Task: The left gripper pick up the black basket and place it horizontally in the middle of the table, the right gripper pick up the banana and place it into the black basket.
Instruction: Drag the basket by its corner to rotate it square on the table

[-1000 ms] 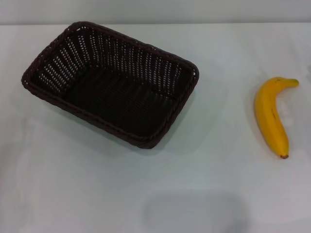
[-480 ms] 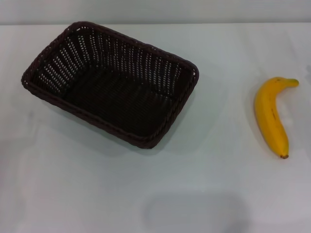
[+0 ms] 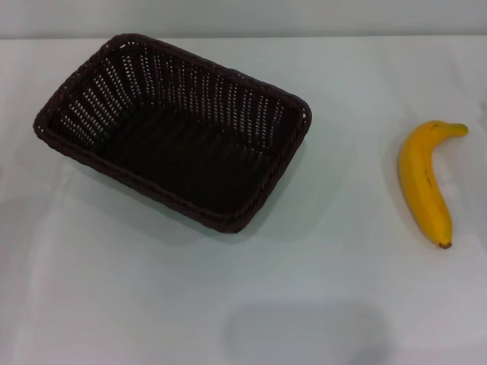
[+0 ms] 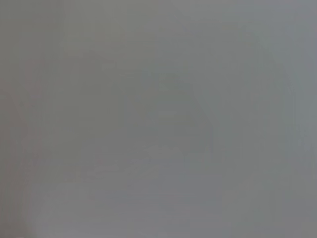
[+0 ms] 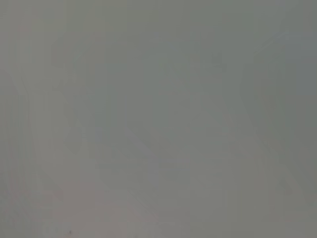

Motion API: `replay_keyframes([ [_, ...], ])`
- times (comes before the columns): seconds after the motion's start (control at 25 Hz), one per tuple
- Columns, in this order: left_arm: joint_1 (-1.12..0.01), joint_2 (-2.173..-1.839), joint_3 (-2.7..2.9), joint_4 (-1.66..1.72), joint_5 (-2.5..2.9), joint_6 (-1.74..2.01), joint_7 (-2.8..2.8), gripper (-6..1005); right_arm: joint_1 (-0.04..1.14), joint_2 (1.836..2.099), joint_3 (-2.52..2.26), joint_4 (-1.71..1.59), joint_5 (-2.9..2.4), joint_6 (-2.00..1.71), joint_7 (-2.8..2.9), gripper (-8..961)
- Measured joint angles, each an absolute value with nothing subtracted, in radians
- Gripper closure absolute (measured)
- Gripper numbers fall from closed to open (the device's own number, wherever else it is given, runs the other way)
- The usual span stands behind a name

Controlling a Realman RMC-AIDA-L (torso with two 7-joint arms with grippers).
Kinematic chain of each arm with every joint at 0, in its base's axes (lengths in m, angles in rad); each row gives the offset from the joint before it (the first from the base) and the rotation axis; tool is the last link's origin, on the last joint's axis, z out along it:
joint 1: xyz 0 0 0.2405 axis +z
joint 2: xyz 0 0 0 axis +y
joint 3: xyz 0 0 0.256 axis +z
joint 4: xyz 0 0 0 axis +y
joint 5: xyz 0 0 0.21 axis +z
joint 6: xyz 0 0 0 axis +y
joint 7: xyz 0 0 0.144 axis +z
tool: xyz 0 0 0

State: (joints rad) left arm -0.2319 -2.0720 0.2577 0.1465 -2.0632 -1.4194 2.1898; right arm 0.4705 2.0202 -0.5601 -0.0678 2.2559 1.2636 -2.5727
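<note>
Black basket [image 3: 173,129]: woven, rectangular, upper left of the head view, set askew on the white desk [image 3: 243,304], open side up, nothing inside. Banana [image 3: 426,182]: yellow, at the right edge of the frame, well apart from the basket, stem toward the top. Left claw, right claw: neither appears in any view; their opening cannot be told.

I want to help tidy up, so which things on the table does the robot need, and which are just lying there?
Needed for the job:
- black basket, sitting askew on the left side
- banana, lying on the right, apart from the basket
- table, where both rest

Just lying about:
- nothing else shows

Neither hand is in view.
</note>
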Motion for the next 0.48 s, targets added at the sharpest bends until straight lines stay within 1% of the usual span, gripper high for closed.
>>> replay_keyframes([
  [0.16,-0.250,-2.070,0.254,0.187,-2.050,-1.407,2.135,183,0.475,2.020,-0.562,-0.068,2.256,1.265,-2.572,86],
  [0.24,-0.266,-2.063,0.255,0.203,-2.044,-1.387,2.107,183,0.477,2.021,-0.561,-0.068,2.257,1.266,-2.572,86],
  [0.32,-0.288,-2.046,0.267,0.241,-2.011,-1.346,2.045,183,0.478,2.022,-0.562,-0.068,2.257,1.269,-2.572,86],
  [0.36,-0.288,-2.046,0.267,0.241,-2.011,-1.346,2.045,183,0.478,2.022,-0.562,-0.068,2.257,1.271,-2.572,86],
  [0.4,-0.315,-2.023,0.284,0.288,-1.955,-1.296,1.942,183,0.478,2.022,-0.561,-0.068,2.257,1.274,-2.572,86],
  [0.44,-0.327,-2.013,0.291,0.304,-1.933,-1.279,1.907,183,0.478,2.022,-0.559,-0.068,2.257,1.275,-2.572,86],
  [0.48,-0.360,-1.980,0.314,0.337,-1.864,-1.241,1.804,183,0.479,2.022,-0.558,-0.068,2.257,1.277,-2.572,86],
])
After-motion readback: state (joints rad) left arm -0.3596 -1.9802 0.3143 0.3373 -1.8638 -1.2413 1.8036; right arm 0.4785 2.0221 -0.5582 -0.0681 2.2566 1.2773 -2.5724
